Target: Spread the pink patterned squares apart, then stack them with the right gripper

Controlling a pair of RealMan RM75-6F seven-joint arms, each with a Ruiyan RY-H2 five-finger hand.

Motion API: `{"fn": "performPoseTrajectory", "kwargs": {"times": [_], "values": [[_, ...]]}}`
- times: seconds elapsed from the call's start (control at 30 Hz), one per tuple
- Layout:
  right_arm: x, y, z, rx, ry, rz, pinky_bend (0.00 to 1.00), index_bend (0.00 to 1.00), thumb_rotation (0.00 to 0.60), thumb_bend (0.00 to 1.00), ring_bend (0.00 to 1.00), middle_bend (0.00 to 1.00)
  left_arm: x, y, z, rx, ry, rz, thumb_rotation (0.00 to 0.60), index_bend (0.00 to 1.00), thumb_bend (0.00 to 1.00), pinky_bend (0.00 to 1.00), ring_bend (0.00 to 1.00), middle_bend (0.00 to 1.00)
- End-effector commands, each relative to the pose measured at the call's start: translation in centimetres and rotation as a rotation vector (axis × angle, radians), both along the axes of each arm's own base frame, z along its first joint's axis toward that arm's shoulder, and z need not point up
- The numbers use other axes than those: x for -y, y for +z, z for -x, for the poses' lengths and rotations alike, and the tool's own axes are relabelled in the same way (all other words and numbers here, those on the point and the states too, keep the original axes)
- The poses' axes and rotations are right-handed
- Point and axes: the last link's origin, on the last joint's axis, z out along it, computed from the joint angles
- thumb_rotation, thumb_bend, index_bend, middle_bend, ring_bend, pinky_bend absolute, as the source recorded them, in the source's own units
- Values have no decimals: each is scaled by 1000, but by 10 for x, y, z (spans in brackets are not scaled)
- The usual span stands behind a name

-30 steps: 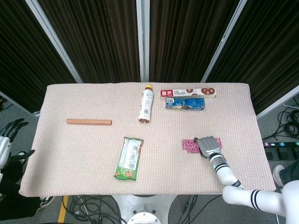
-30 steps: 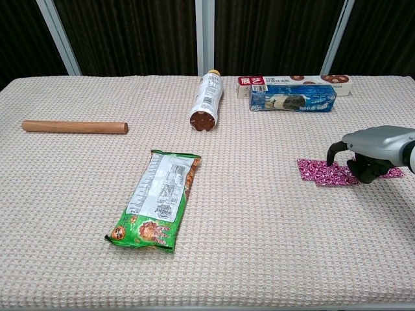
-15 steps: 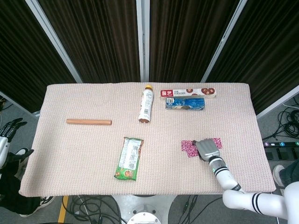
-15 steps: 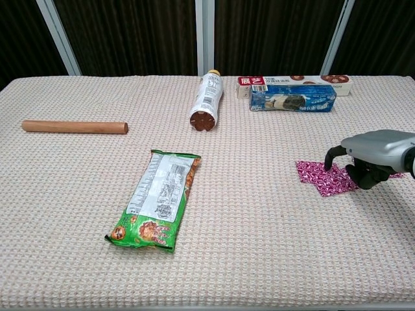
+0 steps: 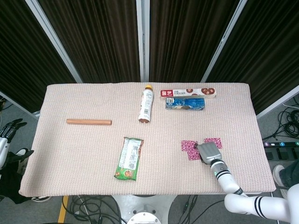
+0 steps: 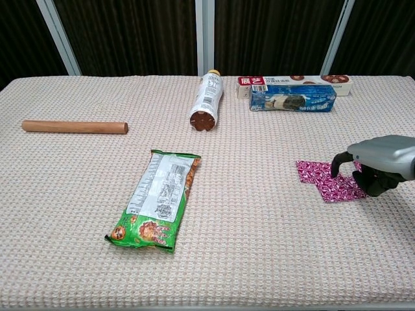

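Right hand [image 6: 379, 162] palm-down with fingers [image 6: 338, 163] curled onto the pink patterned squares [image 5: 191, 147] near the surface [image 5: 70, 154] front-right edge, open cloth between them and the green snack packet [image 5: 128, 158]; left hand [image 5: 7, 135] off the left edge, fingers spread, holding nothing.

pink patterned squares [image 6: 324, 181] | flat on cloth | overlapping | right-front
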Motion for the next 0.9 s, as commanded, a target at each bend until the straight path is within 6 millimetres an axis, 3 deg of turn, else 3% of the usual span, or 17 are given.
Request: {"fn": "performPoseTrajectory", "kwargs": {"times": [0.03,0.9], "values": [[-2,0,0,0,3,-4,971,277,600,737,1000,1000,0,0,0,1,0,-1,600,230,64,264,165,226],[-19,5,-2,-18,4,-17,972,300,600,739,1000,1000,3,3,0,8,-4,-6,600,230,64,264,165,226]]}}
